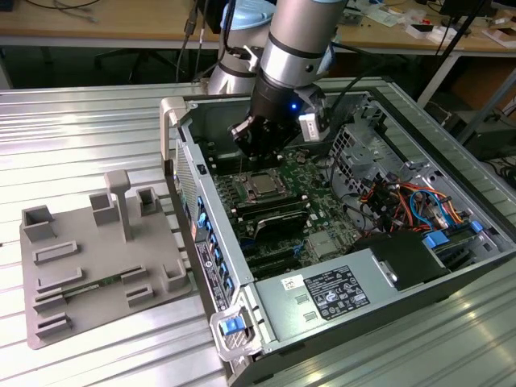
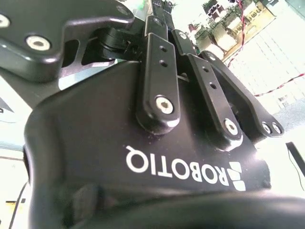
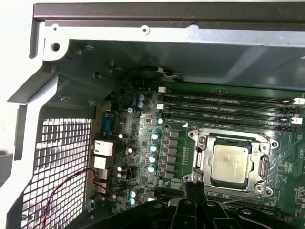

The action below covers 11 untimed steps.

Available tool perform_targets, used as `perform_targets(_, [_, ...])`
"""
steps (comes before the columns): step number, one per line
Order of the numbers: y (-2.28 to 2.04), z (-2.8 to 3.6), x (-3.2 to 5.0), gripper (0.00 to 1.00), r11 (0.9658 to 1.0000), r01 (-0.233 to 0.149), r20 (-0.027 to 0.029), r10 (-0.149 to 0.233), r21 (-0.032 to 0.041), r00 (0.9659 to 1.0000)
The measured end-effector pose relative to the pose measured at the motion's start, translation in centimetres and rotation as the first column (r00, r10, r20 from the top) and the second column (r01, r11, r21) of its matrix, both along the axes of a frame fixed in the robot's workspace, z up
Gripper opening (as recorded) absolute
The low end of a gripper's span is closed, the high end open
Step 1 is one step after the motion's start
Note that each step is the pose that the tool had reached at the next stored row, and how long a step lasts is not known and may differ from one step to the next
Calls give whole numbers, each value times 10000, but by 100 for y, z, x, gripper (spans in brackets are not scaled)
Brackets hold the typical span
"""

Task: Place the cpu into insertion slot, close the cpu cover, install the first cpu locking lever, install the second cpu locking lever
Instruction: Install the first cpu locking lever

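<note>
Pincer: the gripper [image 3: 196,198] hung inside the open computer case [image 1: 419,266], just beside the near edge of the socket in the first wrist view; its dark fingers [image 3: 193,193] appeared drawn together to a narrow tip with nothing between them, so I judged it clenched and empty.
Arm: in the exterior view the gripper [image 1: 260,139] sat low over the far part of the green board [image 1: 322,201], the silver arm [image 1: 294,40] rising above it.
Cpu: the cpu [image 3: 230,163] lay flat and square inside the insertion slot [image 3: 215,183], silver top facing up; in the exterior view the cpu [image 1: 260,185] sat near the gripper, on the side toward the memory slots.
Cover: the cpu cover [image 3: 205,162] appeared folded down around the chip, its frame bordering all four sides.
Levers: thin metal rods ran along the socket's edges, one lever [image 3: 265,164] on the side away from the capacitors; whether either was latched I could not tell.
Surroundings: long black memory slots [image 3: 228,107] lay just beyond the socket; a grey fixture tray [image 1: 97,266] stood outside the case on the exterior view's left.
Risk: the fingertips were very close to the frame, so a sideways slip could scrape the board or miss the thin lever; pressing on a cover not fully seated could stress the chip.
</note>
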State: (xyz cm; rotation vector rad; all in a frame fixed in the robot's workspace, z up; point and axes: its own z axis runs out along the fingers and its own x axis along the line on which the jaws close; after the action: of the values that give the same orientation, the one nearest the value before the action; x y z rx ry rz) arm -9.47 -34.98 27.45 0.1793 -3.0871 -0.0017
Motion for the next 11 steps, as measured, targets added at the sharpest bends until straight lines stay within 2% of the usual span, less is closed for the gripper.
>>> perform_targets(11, [0, 0, -110, 11, 10000, -1, 3, 1, 0, 10000])
